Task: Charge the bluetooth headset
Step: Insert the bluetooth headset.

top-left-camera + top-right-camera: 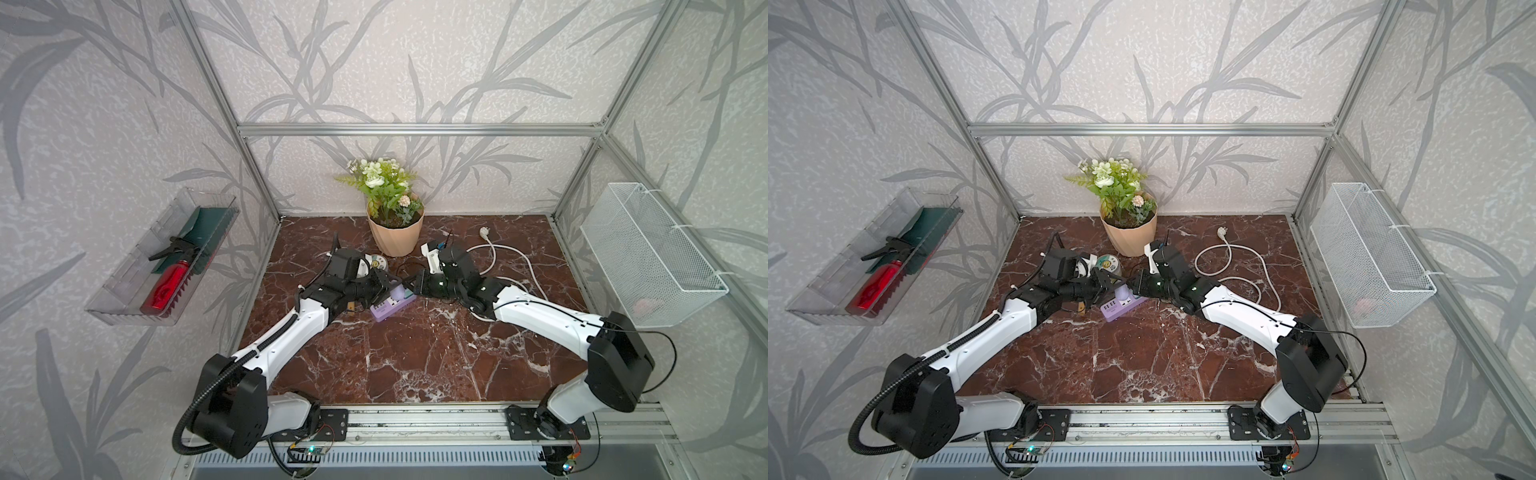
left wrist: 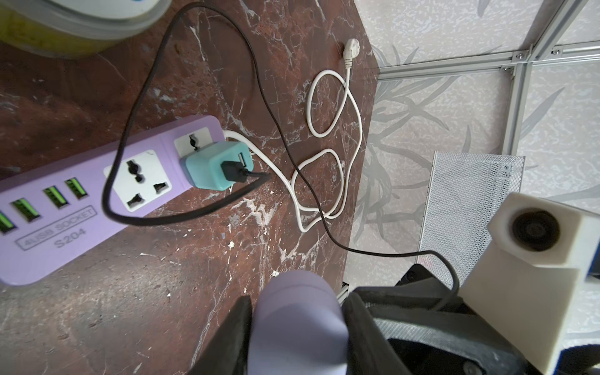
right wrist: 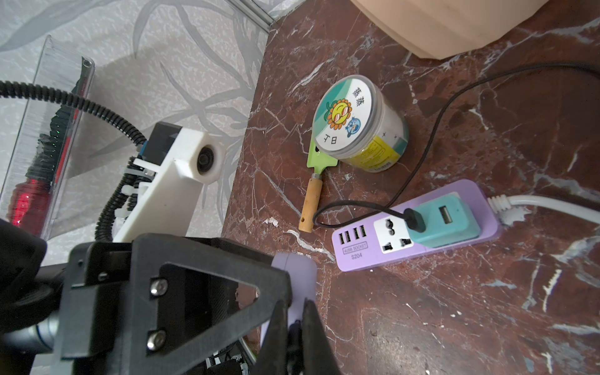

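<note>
My left gripper point(image 2: 297, 337), jaws part-open, clamps the lavender pill-shaped plastic headset case point(image 2: 293, 298) near the long purple power strip point(image 2: 65, 227). Its long axis runs roughly toward my right gripper point(image 3: 295, 337), pinched shut, apparently on the thin black cable point(image 2: 259, 81) end at the case's near tip.

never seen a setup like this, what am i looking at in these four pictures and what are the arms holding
Those are two robot arms at a marble-look table. Two pictures look down on the whole scene; two come from cameras on the arms' wrists. On the table: a purple power strip with a teal charger plugged in, a black cable, a white cord, a tub, a small trowel, a flowerpot. The left gripper holds the bluetooth headset, a small lavender case. The right gripper is shut and seems to pinch the cable's free end beside it.
</note>
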